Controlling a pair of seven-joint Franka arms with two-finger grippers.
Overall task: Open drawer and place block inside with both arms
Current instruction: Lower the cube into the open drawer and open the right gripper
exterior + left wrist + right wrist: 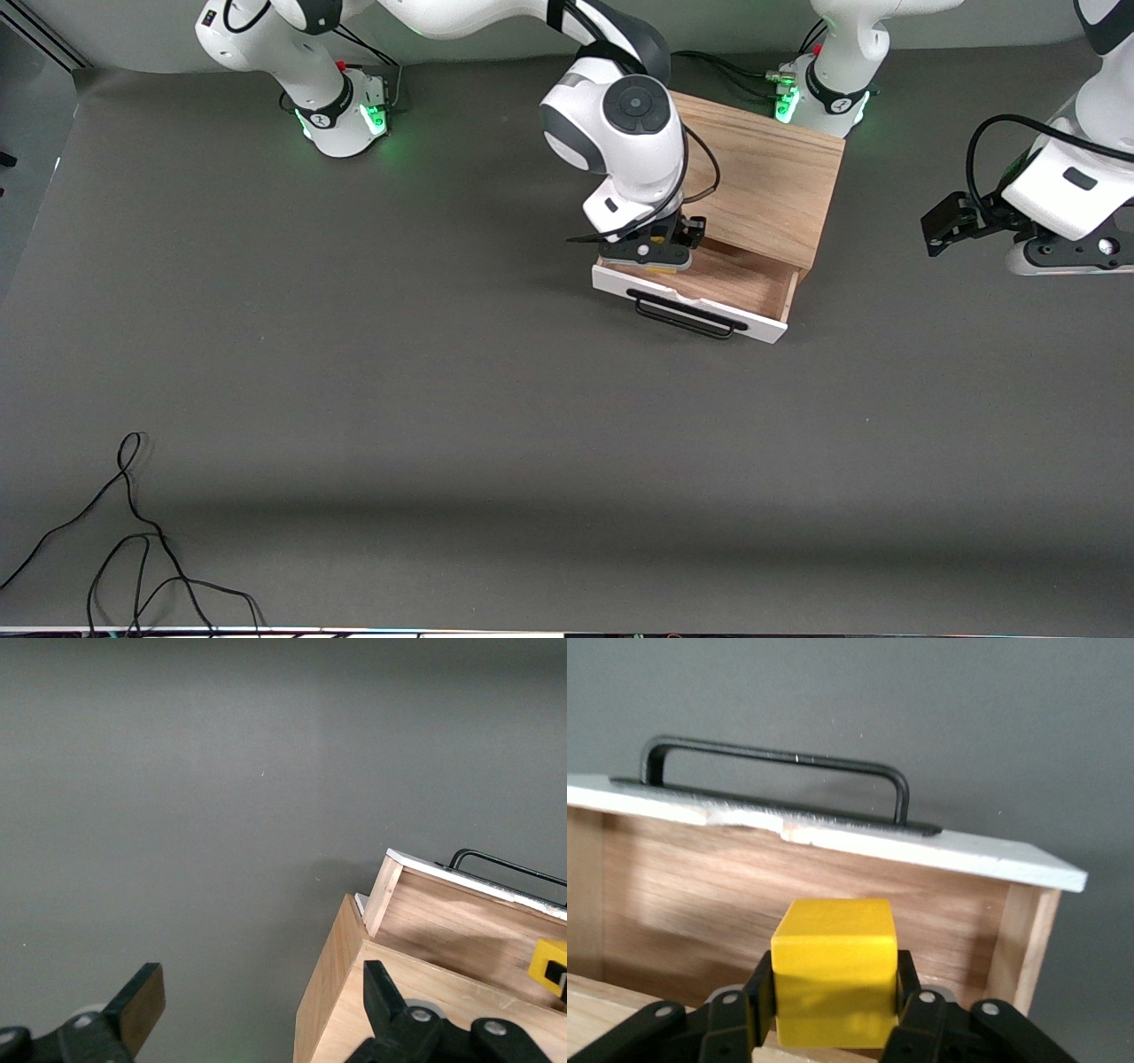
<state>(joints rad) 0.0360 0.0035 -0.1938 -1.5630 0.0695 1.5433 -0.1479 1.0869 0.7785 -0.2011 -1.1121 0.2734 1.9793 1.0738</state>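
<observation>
The drawer (709, 288) is pulled open. The block (834, 970) is clamped by the right gripper (656, 251) above the drawer, unreleased. The left gripper (257, 1010), spread and empty, waits beside the box (762, 177).

No readable text, seemingly, on anything.

Matt dark grey table (354, 372). Light grainy wood on box (780, 177) and drawer (788, 895), chipped white painted front panel (992, 855), black wire handle (771, 757). Smooth yellow block (833, 970), glossy white arm shells (620, 124).
</observation>
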